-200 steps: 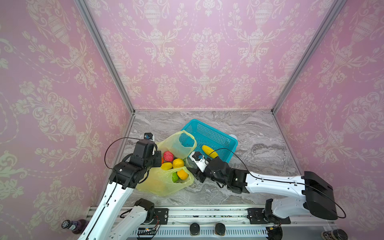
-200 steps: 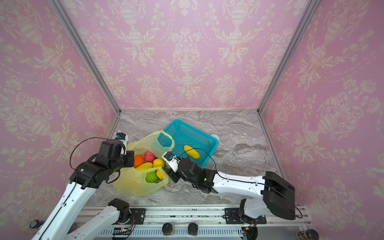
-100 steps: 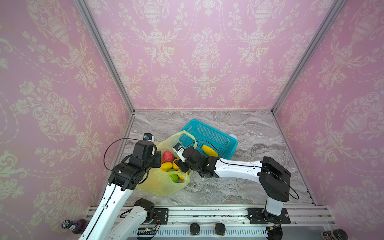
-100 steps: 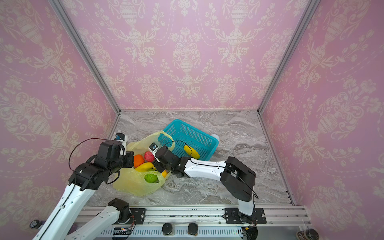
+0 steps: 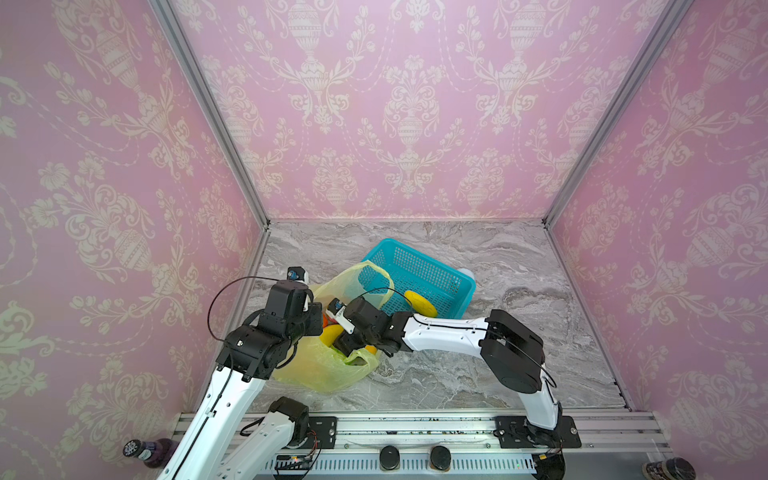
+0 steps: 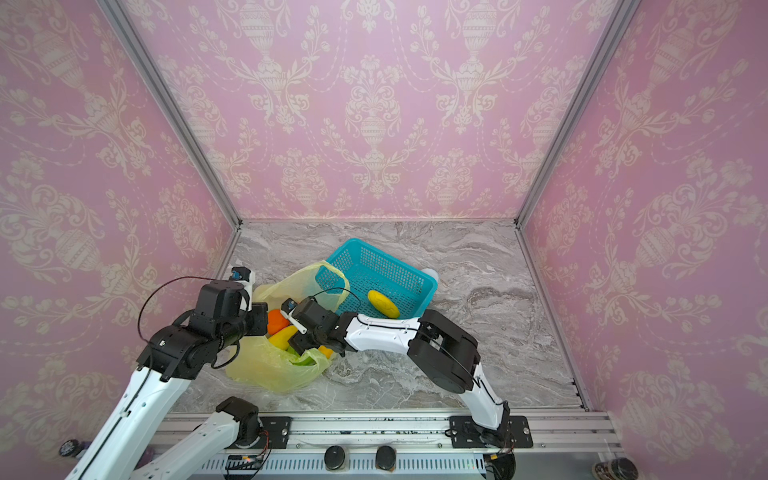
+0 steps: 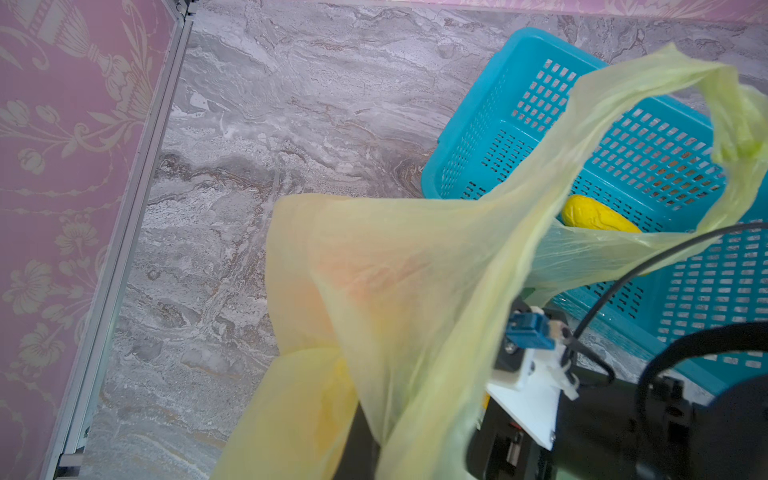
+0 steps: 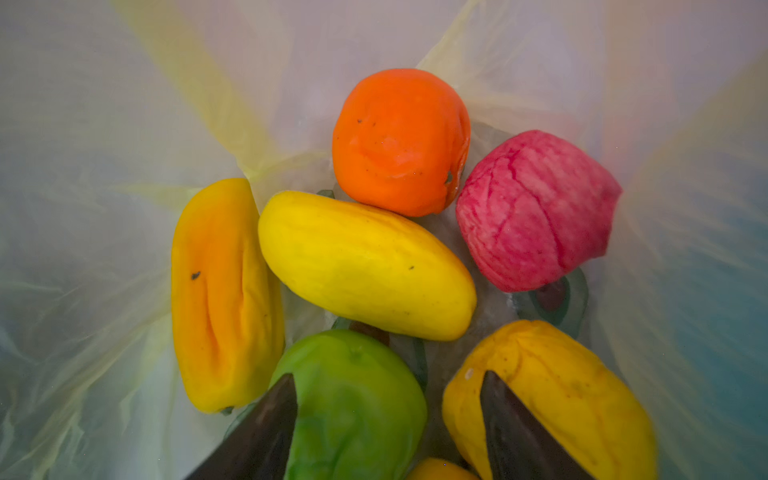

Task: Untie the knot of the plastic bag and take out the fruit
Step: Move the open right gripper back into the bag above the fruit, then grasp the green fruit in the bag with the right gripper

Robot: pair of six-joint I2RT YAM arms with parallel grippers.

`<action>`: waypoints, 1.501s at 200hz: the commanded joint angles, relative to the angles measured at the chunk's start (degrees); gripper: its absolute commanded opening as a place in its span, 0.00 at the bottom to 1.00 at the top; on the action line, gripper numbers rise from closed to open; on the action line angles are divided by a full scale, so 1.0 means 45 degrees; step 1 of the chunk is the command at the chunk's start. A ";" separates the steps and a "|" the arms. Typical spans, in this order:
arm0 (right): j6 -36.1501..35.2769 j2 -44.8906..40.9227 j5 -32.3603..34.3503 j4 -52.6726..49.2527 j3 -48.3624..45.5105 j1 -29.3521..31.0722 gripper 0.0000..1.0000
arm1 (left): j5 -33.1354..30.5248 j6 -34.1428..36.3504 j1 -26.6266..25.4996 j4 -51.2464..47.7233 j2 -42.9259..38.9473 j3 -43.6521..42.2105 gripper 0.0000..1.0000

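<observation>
The right arm is bending across the bench [image 5: 478, 374]. The right end effector [image 8: 388, 374], fingers spread wide, is reaching down into the plastic bag [image 5: 328, 370], just above the fruit [image 8: 365, 266] lying inside. The left end effector [image 7: 370, 444] is pinching the bag's edge tight.

We counted one plastic bag [image 5: 320, 370] and one teal basket [image 5: 428, 264] on the bench, and two arms, a left arm [image 5: 224, 399] and a right arm [image 5: 449, 332], reaching in over its front edge. In the bag we counted six pieces of fruit in plain sight: three yellow pieces [image 8: 365, 266], one orange piece [image 8: 399, 141], one pink-red piece [image 8: 536, 212] and one green piece [image 8: 357, 407], plus a sliver of a seventh [image 8: 440, 469] that we could not make out. One more yellow oval [image 5: 420, 303] lay in the basket.
</observation>
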 commanded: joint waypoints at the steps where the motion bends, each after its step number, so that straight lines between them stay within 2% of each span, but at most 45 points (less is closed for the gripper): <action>1: 0.0151 0.0446 0.0579 -0.1016 0.0525 0.0094 0.77 | 0.0096 -0.0135 0.0123 0.0086 -0.0116 -0.0105 0.00; 80: 0.0319 0.1686 0.0774 -0.1819 0.1327 0.0674 0.80 | 0.0040 -0.0146 0.0121 0.0083 -0.0115 -0.0105 0.00; 128: 0.0278 0.1494 0.1767 -0.2034 0.1224 0.0956 0.88 | 0.0034 -0.0145 0.0118 0.0085 -0.0127 -0.0105 0.00; 159: 0.0376 0.1678 0.2412 -0.2639 0.1458 0.0956 0.89 | 0.0017 -0.0173 0.0124 0.0092 -0.0169 -0.0127 0.00; 173: 0.0396 0.1611 0.2377 -0.2616 0.1368 0.0956 0.86 | 0.0016 -0.0165 0.0122 0.0082 -0.0167 -0.0125 0.00; 202: 0.0492 0.1448 0.1910 -0.2405 0.1416 0.0956 0.68 | 0.0016 -0.0173 0.0121 0.0087 -0.0138 -0.0122 0.00; 251: 0.0518 -0.0089 0.1698 -0.1378 0.0785 0.0936 0.56 | 0.0016 -0.0161 0.0123 0.0094 -0.0136 -0.0113 0.00; 300: 0.0216 -0.2075 0.2038 -0.0601 -0.0130 0.0752 0.50 | 0.0021 -0.0155 0.0113 0.0091 -0.0128 -0.0105 0.00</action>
